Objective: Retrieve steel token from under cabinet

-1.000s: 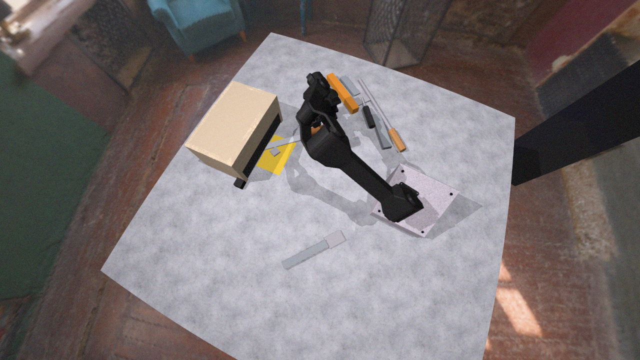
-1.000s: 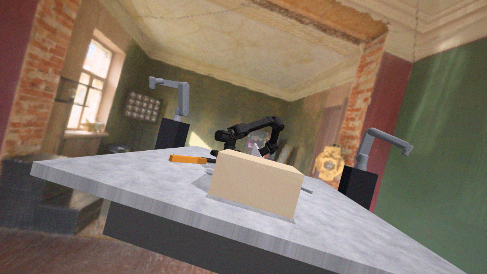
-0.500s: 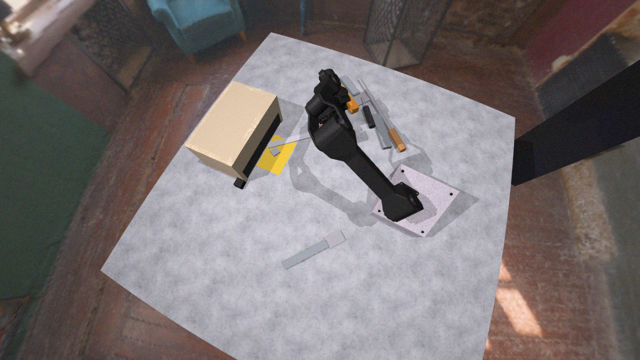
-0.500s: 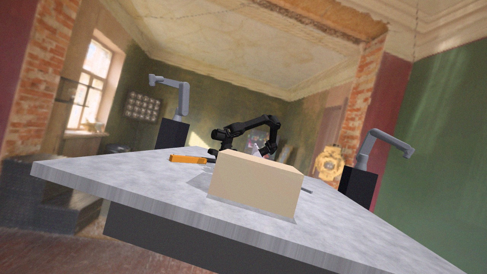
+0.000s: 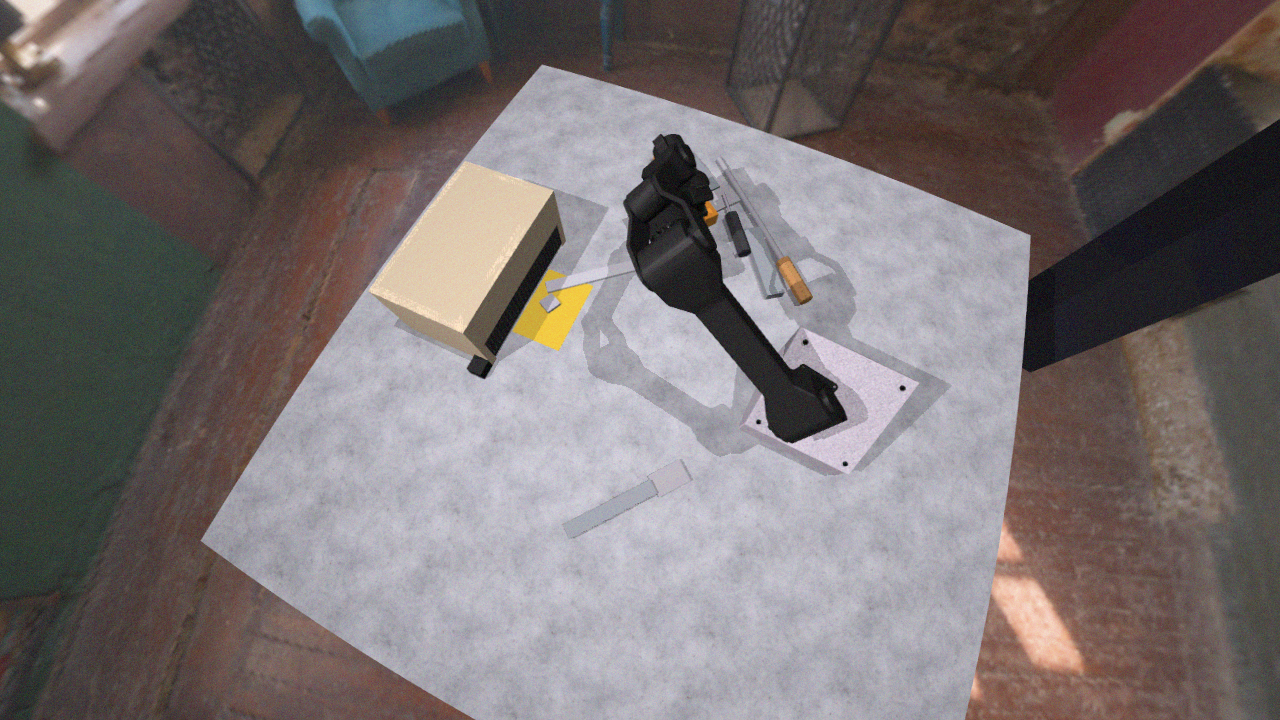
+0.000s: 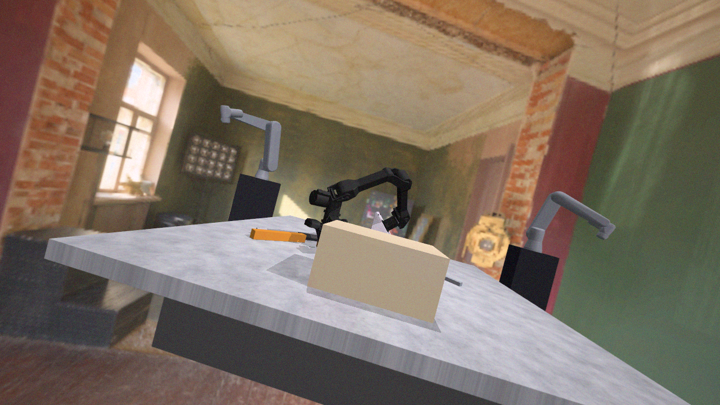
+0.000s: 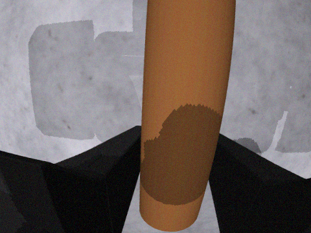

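- Wrist view: the jaws are pinching the orange handle (image 7: 188,90) of a long scraper, one black finger pressed to each side of it, with grey bench (image 7: 65,26) below.
- Top view: the scraper's thin grey blade (image 5: 590,273) reaches from the arm toward the cabinet (image 5: 465,250), which stands by the bench's left edge.
- Token (image 5: 549,304): out from under the cabinet and, as best I can tell, lying flat inside the yellow marked area (image 5: 546,333), close to the cabinet's slotted face but apart from it.
- Blade tip: over the far end of the yellow area, just beside the token. Whether the two touch is too fine to read at this size.
- Risk one: letting go here would leave the scraper against or almost against the token, which fails the task.
- Risk two: pulling the blade back low could catch the token and drag it across the yellow border toward the bench's middle.
- Risk three: the handle is round, so it may roll toward the token if released carelessly.
- Safer, in my judgement: lift first, then set it down near the spare tools (image 5: 739,234) by the far edge.
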